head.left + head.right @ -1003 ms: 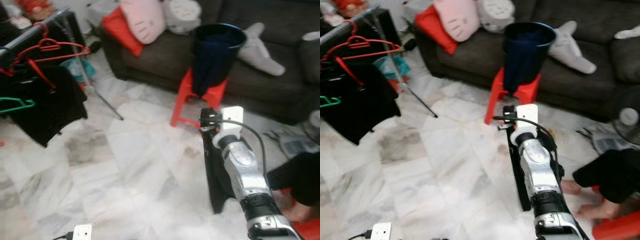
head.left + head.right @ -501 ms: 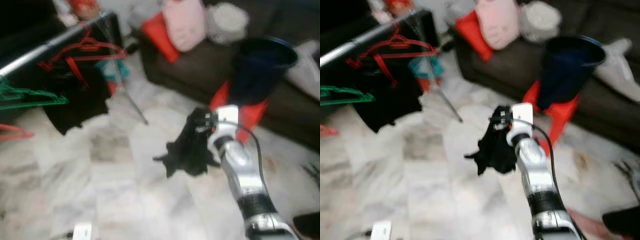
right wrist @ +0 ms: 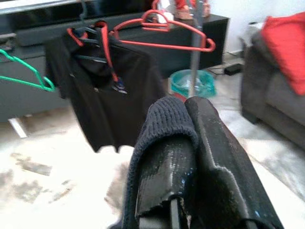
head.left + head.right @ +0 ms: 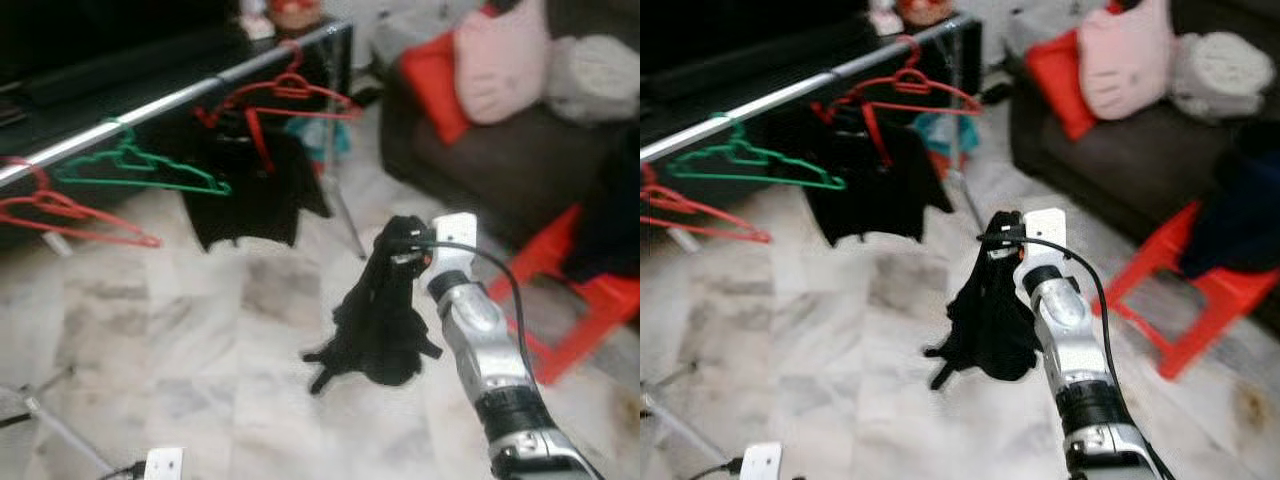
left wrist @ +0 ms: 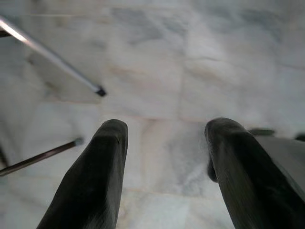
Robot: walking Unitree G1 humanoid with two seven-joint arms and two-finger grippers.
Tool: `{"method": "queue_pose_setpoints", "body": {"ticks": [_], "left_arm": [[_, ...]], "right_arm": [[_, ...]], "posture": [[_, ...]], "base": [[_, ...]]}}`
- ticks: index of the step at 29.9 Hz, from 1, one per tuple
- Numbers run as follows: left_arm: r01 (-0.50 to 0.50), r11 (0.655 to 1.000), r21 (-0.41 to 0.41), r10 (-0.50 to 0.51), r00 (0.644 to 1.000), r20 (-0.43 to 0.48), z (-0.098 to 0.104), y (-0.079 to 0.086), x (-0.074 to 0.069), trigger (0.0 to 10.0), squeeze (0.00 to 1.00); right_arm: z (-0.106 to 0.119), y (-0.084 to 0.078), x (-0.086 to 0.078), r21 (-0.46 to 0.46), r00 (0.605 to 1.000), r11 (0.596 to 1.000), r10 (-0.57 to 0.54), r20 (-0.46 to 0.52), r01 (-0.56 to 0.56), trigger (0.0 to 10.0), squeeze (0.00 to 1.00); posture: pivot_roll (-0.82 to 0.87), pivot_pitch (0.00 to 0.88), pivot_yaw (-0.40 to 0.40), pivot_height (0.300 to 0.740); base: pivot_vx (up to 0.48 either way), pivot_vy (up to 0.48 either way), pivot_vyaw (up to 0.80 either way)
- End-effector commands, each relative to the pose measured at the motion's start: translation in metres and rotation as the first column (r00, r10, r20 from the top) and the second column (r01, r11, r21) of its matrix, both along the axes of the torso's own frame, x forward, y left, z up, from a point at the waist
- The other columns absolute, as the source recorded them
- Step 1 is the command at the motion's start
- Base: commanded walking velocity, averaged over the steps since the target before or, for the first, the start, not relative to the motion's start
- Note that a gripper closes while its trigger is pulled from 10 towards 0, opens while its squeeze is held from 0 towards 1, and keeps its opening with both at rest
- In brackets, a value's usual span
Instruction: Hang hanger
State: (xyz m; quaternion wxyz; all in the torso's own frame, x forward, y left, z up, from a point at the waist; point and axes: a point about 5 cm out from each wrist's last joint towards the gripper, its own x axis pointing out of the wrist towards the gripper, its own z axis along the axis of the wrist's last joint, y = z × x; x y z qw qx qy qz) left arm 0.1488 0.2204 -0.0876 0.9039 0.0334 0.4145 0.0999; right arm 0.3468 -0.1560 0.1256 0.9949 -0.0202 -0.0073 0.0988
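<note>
Open marble floor (image 4: 150, 360) beside rail (image 4: 150, 105); right gripper (image 4: 1002, 238) clamped on black garment (image 4: 985, 320); left gripper (image 5: 164, 143) fingers apart.

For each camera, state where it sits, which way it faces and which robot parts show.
Left and right eye views: on the head, looking forward and down at the clothes rail, sharing the right end effector holding a dark garment.
Left wrist view: on the left wrist, facing the marble floor past the open left end effector.
Right wrist view: facing the red hanger also seen from the head.
</note>
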Motion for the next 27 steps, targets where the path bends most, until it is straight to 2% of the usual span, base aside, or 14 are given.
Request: {"method": "queue_pose_setpoints", "body": {"ticks": [1,5,22,27], "left_arm": [[-0.001,1.0,-0.015,0.001,0.999,-0.037,-0.0051,-0.0048,-0.0096,10.0,0.0],[0.002,1.0,-0.017,-0.002,0.999,-0.038,-0.0053,-0.0052,-0.01,10.0,0.0],[0.012,1.0,-0.027,-0.013,0.999,-0.035,-0.0052,-0.0059,-0.0097,10.0,0.0],[0.025,1.0,-0.001,-0.025,0.999,-0.034,-0.0045,-0.005,-0.0084,10.0,0.0]], "right_arm": [[0.0079,-0.0061,0.0016,0.002,0.999,1.0,-0.018,0.035,0.017,10.0,0.0],[0.0074,-0.0059,0.0015,0.001,0.999,1.0,-0.016,0.034,0.016,10.0,0.0],[0.0049,-0.0052,0.002,0.009,1.0,1.0,-0.015,0.015,0.015,10.0,0.0],[0.0064,-0.0046,0.0015,-0.009,0.999,1.0,-0.01,0.033,0.011,10.0,0.0]], "posture": [[-0.02,0.094,0.014,0.74],[-0.02,0.086,0.013,0.74],[-0.02,0.088,0.013,0.74],[-0.02,0.095,0.011,0.74]], "base": [[0.244,0.0,0.59],[0.06,0.0,0.54],[0.0,0.0,0.0],[0.0,-0.166,0.71]]}}
